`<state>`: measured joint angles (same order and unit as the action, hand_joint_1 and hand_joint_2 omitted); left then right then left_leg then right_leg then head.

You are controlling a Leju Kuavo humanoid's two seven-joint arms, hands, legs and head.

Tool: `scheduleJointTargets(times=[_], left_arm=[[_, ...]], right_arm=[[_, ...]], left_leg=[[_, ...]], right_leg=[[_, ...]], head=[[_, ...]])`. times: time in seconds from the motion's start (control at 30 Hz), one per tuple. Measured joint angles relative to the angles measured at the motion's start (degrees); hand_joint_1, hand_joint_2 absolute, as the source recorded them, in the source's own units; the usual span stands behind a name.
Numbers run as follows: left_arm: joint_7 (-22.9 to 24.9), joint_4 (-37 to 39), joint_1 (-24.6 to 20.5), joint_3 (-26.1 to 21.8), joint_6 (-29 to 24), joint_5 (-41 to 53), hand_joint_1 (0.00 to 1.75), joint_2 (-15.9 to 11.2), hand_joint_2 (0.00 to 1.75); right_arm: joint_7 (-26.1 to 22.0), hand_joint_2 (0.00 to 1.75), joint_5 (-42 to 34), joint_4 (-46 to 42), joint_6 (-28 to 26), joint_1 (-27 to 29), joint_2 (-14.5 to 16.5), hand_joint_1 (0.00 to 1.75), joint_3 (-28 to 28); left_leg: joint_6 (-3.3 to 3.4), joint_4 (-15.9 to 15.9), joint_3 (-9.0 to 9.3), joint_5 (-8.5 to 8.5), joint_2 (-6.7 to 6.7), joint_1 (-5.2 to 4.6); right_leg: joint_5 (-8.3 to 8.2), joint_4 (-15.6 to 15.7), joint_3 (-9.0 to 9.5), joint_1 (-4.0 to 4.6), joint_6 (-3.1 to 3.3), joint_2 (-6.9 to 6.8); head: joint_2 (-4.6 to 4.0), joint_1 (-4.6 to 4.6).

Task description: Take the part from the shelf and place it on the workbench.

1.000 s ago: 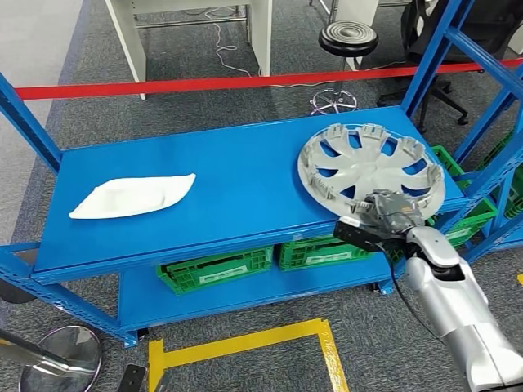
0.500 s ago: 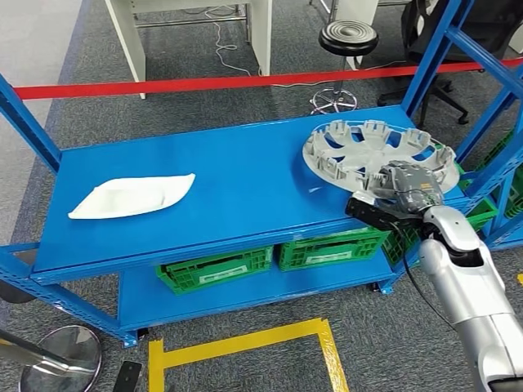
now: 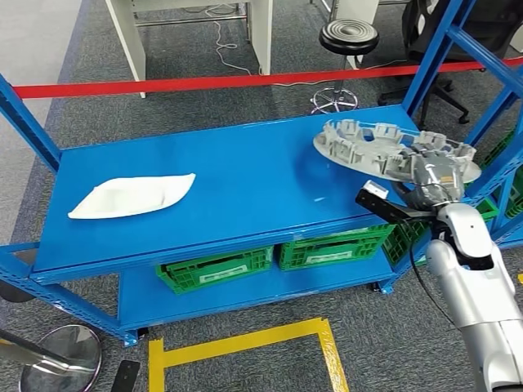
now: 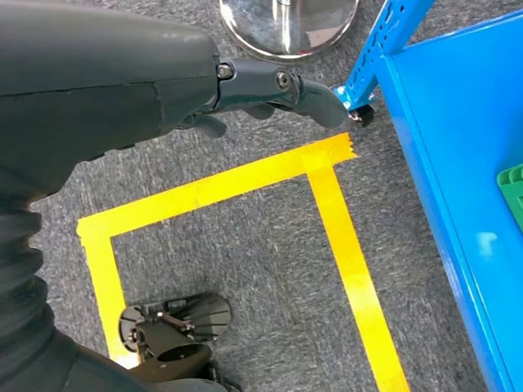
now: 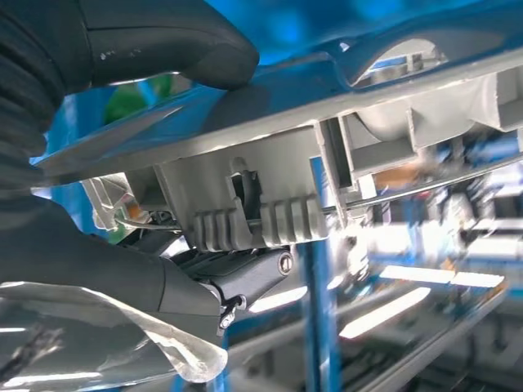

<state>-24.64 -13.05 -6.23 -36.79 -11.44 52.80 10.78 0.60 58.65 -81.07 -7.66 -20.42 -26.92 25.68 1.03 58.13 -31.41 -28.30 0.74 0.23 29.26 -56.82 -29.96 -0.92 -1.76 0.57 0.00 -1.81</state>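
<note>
A grey wheel cover (image 3: 382, 149) hangs tilted above the right end of the blue shelf (image 3: 234, 188). My right hand (image 3: 435, 178) grips its near rim; in the right wrist view the thumb (image 5: 167, 37) lies on one face of the wheel cover (image 5: 346, 122) and the fingers (image 5: 240, 282) on the other. A white curved plastic part (image 3: 131, 196) lies on the left of the shelf. My left hand (image 4: 203, 82) hangs over the carpet with its fingers stretched out and nothing in it.
Green crates (image 3: 216, 268) sit on the lower shelf level. Blue uprights (image 3: 444, 49) rise at the right end. Red tape (image 3: 185, 84) and a black stool (image 3: 346, 41) stand behind. Yellow floor tape (image 4: 333, 220) and a chrome base (image 3: 61, 359) lie in front.
My right hand has lifted the wheel cover off the shelf and swung it rightward, tipping it from nearly flat to a tilted pose with its near rim raised. The white part has not moved.
</note>
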Motion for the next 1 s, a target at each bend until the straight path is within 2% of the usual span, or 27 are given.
scheduleJointTargets(times=[0.2, 0.57, 0.83, 1.0], left_arm=[[0.5, 0.0, 0.0, 0.0, -0.5, 0.5, 0.0, 0.2, 1.75], [1.0, 0.0, 0.0, 0.0, -1.0, 1.1, 0.0, 0.3, 1.75], [2.1, 0.0, -0.1, 0.0, -2.7, 1.5, 0.0, 0.4, 1.75], [0.1, 0.0, -0.3, 0.0, -0.9, 0.6, 0.0, 0.5, 1.75]], right_arm=[[2.8, 1.75, 6.5, -3.2, -7.2, 2.8, 2.0, 1.75, -3.7], [1.7, 1.75, 13.8, -7.8, -11.0, 5.5, 2.8, 1.75, -8.0], [-0.1, 1.75, 17.8, -9.5, -12.4, 5.6, 2.8, 1.75, -8.6], [-0.9, 1.75, 18.9, -10.4, -15.8, 5.7, 2.8, 1.75, -8.4]], left_leg=[[0.0, 0.0, -0.05, 0.0, 0.02, 0.0], [-0.01, 0.0, -0.08, 0.01, 0.1, 0.0], [-0.01, 0.0, -0.08, 0.01, 0.1, -0.01], [-0.02, 0.0, -0.08, 0.02, 0.1, 0.0]], right_leg=[[0.0, 0.0, -0.06, 0.0, 0.0, -0.01], [0.0, 0.0, -0.07, -0.01, 0.0, -0.11], [0.0, 0.0, -0.08, -0.02, 0.0, -0.09], [0.0, 0.0, -0.09, -0.01, 0.0, -0.09]], head=[[0.0, 0.0], [0.0, 0.0], [0.0, 0.0], [0.0, 0.0]])
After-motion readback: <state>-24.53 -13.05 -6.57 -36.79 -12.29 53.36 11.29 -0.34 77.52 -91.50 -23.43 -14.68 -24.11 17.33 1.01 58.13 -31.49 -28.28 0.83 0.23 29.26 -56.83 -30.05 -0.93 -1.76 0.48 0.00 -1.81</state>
